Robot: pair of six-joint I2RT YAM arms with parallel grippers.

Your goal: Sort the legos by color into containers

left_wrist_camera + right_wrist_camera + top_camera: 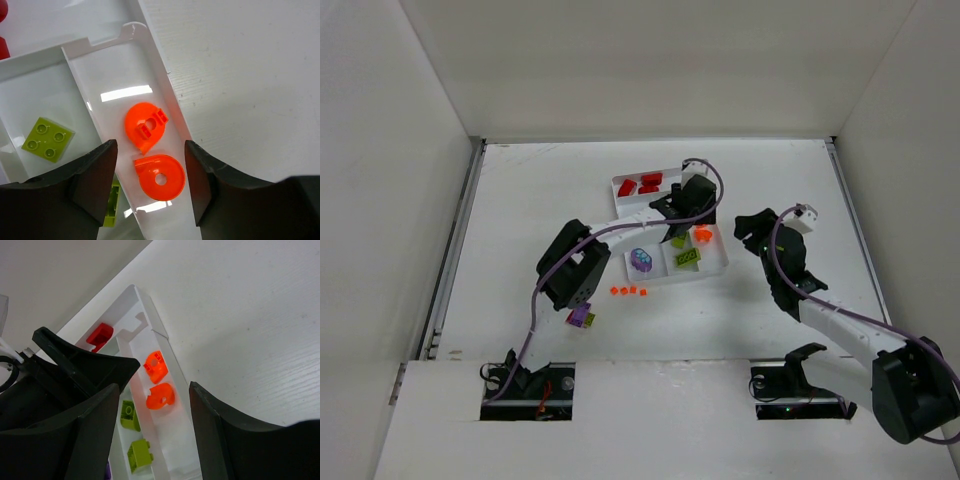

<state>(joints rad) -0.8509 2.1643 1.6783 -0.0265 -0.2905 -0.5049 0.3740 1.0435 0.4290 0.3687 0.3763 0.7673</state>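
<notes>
The white tray (716, 268) holds red legos (640, 185) in its crosswise section, a purple piece (641, 262), lime green bricks (687, 258) and orange pieces (702, 236) in the long sections. My left gripper (682, 212) hangs over the tray, open and empty (151, 145), above two orange round pieces (160, 176) lying in the rightmost section. A lime brick (47, 138) lies one section over. My right gripper (752, 226) is open and empty (155, 387) just right of the tray, looking at the same orange pieces (160, 396) and lime bricks (140, 454).
Several tiny orange pieces (628, 291) lie on the table just in front of the tray. A purple and lime brick (582, 317) lies near the left arm's elbow. The left gripper's dark body (75, 365) fills the left of the right wrist view. White walls enclose the table.
</notes>
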